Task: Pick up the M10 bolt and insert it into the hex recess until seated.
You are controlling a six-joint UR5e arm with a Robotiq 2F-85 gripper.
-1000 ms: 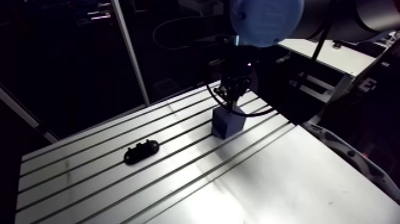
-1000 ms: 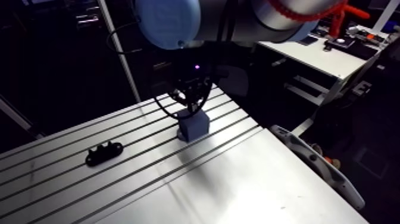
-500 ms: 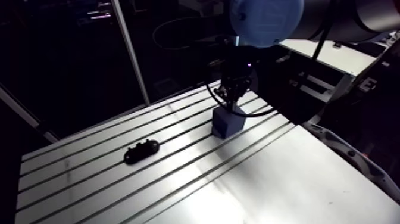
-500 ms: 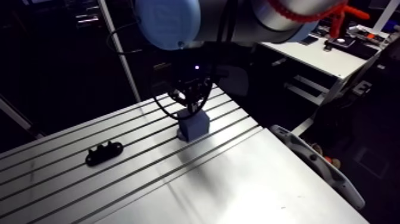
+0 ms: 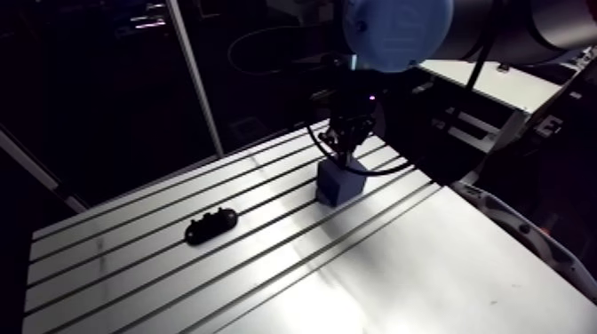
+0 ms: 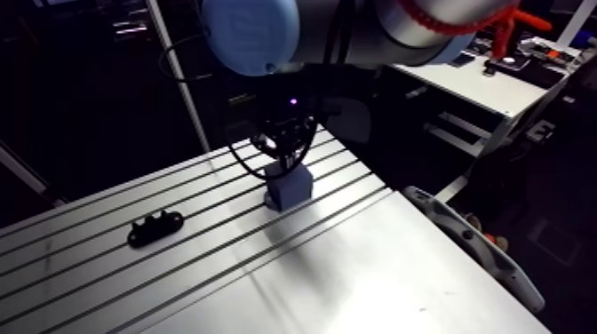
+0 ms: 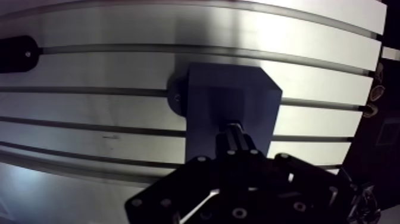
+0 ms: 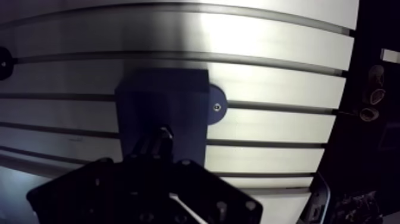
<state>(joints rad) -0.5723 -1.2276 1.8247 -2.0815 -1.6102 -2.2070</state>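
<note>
While the gripper (image 7: 234, 132) hangs straight over the blue block (image 7: 232, 98), its fingers (image 7: 225, 142) are drawn close together and meet at the block's top face. They appear clenched on a slim dark thing with a pale tip, which I take for the bolt (image 7: 234, 127). Most of it is hidden by the fingers, and so is the recess, so how deep the bolt sits cannot be told. The block stands on the table (image 5: 133, 266) across two slots, with a round foot (image 8: 215, 107) at its side that carries a small screw. A black part (image 5: 211, 226) lies well apart, nearer the table's other end, and plays no role here. By my judgement the insertion is under way and not yet confirmed as seated. The main risk is a mismatch between the bolt's hex and the recess flats. Pushed down while turned off-angle, the head would ride on the rim and jam, or tilt in the grip. A second risk is release before it bottoms out, leaving it proud or leaning. Pressing hard off-centre could also shove the block sideways if that foot is not fastened tight.
</note>
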